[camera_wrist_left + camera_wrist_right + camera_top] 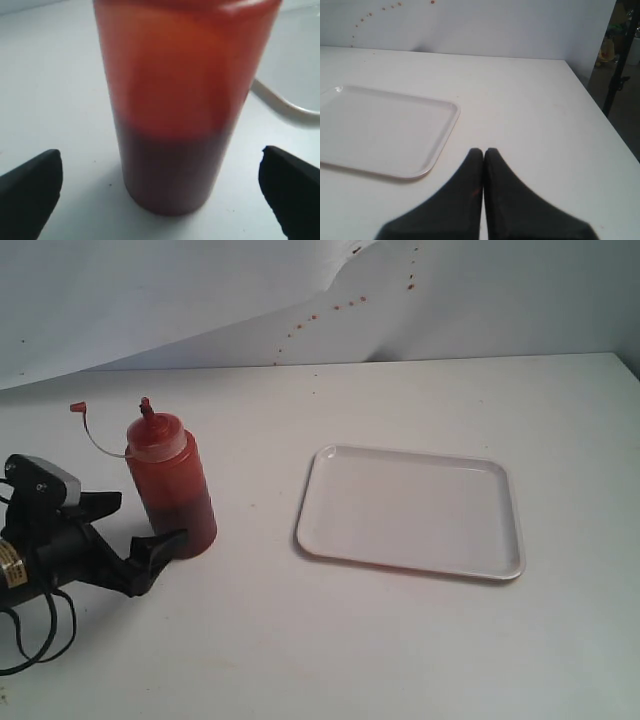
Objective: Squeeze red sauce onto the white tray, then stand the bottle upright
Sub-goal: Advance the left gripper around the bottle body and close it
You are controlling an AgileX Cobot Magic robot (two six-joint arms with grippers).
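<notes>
Left gripper [148, 520]: fingers spread wide either side of the bottle [172, 490], not touching. Bottle upright on table [300, 640], red sauce [182, 525] filling its lower part (tip cap [77, 407] off, on tether). Right gripper [483, 152]: fingers pressed together. White tray [410, 510] right of bottle, well apart.

left arm [55, 545] low, beside the bottle [172, 490] | left gripper [152, 516] jaws spread wide, fingers [30, 192] flanking the bottle's base, gap on each side | right gripper [483, 151] jaws pressed together tip to tip, holding nothing
</notes>
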